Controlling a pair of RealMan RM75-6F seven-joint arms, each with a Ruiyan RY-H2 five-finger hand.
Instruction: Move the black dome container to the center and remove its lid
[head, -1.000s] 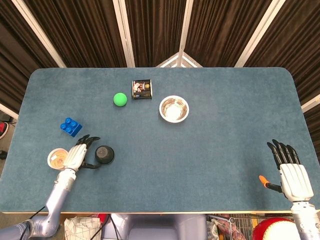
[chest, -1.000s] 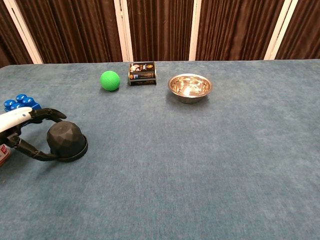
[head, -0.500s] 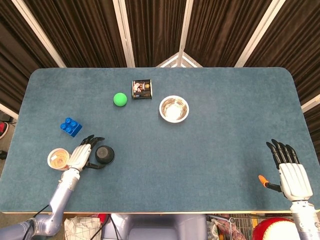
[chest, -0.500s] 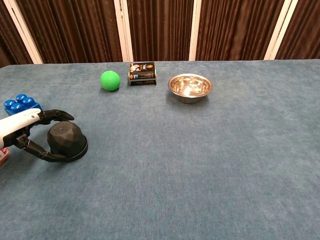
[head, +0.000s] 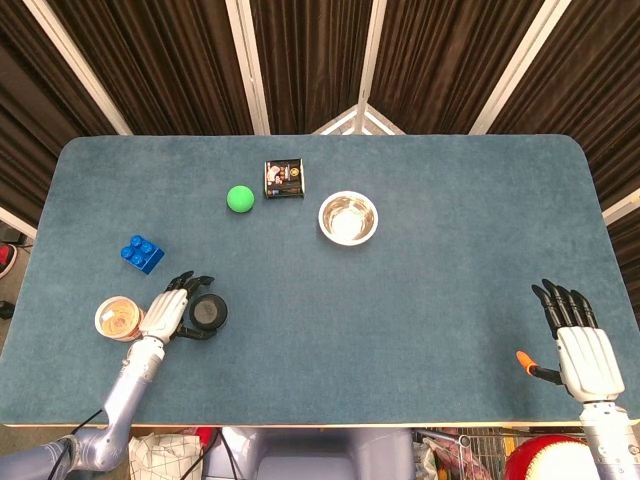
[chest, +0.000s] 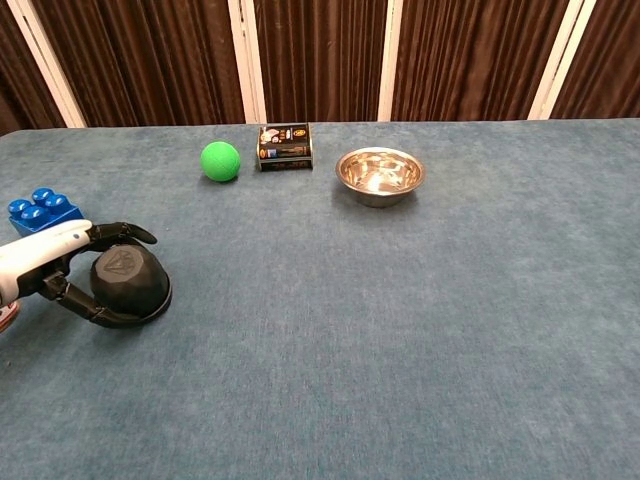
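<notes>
The left hand (chest: 45, 268) is curling its fingers around the dome (chest: 128, 281) at the near left to carry it to the middle, while the right hand (head: 578, 340) is hovering open, holding nothing.

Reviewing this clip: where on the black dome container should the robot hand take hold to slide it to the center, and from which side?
Probably low around the flared base of the dome container, coming from its left side, where the left robot hand already curls around it. The faceted dome narrows toward the top, so a high grip looks likely to slip or lift the lid rather than move the whole container.
</notes>
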